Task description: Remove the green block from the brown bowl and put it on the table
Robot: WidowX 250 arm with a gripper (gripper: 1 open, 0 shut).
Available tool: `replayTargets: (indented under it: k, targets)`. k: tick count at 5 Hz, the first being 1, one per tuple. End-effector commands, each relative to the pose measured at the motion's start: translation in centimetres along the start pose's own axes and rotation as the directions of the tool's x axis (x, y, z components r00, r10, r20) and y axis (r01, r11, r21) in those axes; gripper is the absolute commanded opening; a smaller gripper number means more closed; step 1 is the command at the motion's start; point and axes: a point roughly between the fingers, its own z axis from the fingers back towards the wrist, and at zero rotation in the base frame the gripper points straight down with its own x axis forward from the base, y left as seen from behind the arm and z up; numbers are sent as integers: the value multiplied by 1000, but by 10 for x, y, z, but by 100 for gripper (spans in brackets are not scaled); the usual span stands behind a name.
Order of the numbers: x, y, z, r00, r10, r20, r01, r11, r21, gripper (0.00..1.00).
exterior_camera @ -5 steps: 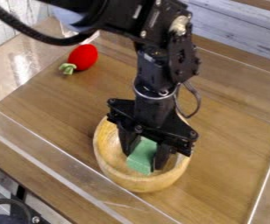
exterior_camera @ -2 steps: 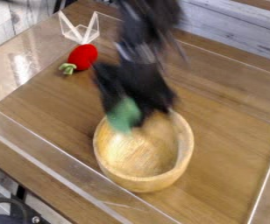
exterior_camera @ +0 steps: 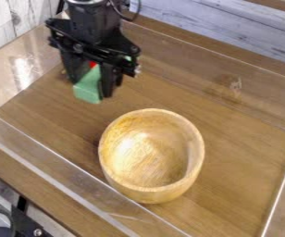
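Dark-brown wood-grain table (exterior_camera: pixel 231 102) underneath, round light-brown wooden bowl (exterior_camera: pixel 152 154) sitting empty at centre, black robot arm up at the back left pointing straight down, black gripper (exterior_camera: pixel 93 81) pinching flat mid-green rectangular block (exterior_camera: pixel 88 86) above the tabletop, well apart from the bowl.

pincer (exterior_camera: pixel 93 78) gripping green block (exterior_camera: pixel 88 86), seemingly airborne

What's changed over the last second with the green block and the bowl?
The pincer has lifted the green block out of the brown bowl and carried it up and toward the far left of the table, keeping its grip throughout. The bowl, now empty, stayed where it was.
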Motion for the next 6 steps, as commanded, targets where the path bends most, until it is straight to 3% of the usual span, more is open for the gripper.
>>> replayTargets:
  k: [1, 3, 5, 6]
  targets:
    - [1, 11, 0, 999, -14, 38, 15, 1000, -4, 0]
    - [3, 19, -20, 994, -101, 52, 102, 994, -23, 0]
    - [11, 41, -25, 996, -74, 53, 75, 997, -24, 0]
    - [13, 49, -22, 999, -13, 45, 14, 1000, -26, 0]
